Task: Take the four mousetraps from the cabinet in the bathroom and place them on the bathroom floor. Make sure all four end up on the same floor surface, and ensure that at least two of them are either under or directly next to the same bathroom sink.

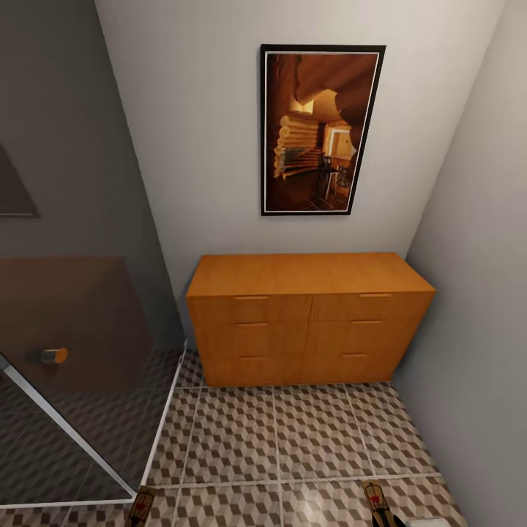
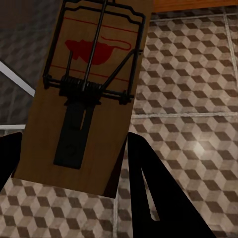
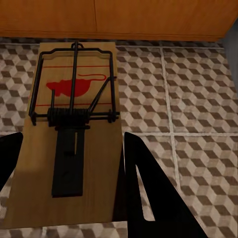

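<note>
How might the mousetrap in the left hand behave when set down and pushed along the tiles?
The mousetrap looks like a flat, stiff wooden board, so it would probably slide, not roll or tip. It seems light. Its wire bar may snap if knocked; the tiled floor looks smooth.

A framed picture [image 1: 322, 130] hangs on the white wall [image 1: 197, 146], glass partition [image 1: 73, 380] alongside.

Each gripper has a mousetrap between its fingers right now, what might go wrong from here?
The brown wooden mousetrap sits tilted between the left gripper fingers, so it might slip and drop early. The second wooden mousetrap in the right gripper hangs above the cube-patterned tiled floor near the orange-brown wooden cabinet; no sink is visible, so releasing here may miss the sink requirement.
</note>
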Controlling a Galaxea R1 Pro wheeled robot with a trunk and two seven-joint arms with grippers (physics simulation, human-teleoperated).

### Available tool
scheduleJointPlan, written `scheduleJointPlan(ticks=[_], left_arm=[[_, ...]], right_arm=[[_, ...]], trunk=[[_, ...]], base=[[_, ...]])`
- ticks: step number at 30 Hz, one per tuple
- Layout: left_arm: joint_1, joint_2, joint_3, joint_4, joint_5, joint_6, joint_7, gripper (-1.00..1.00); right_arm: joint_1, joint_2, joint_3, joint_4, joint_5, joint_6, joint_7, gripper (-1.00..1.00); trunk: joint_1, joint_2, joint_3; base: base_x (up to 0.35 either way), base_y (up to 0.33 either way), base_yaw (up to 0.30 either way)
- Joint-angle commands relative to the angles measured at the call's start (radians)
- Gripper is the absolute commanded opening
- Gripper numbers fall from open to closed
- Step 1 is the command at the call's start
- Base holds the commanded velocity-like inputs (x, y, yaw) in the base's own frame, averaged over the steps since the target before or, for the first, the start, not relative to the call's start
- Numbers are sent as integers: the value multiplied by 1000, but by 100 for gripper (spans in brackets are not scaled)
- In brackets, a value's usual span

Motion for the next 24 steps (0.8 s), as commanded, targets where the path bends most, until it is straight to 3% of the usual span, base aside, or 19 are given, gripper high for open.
scheduleJointPlan(ticks=[1,24], left_arm=[[-1,-1,-6,2,-9,-3,13,-100],[-1,-2,-6,2,-9,-3,13,-100]], right_arm=[[-1,1,5,1,-13,-4,3,-100],[-1,6,4,1,-12,-4,2,-100]], trunk=[[1,-2,-2],[1,-2,-2]], base=[[0,0,115],[0,0,269]])
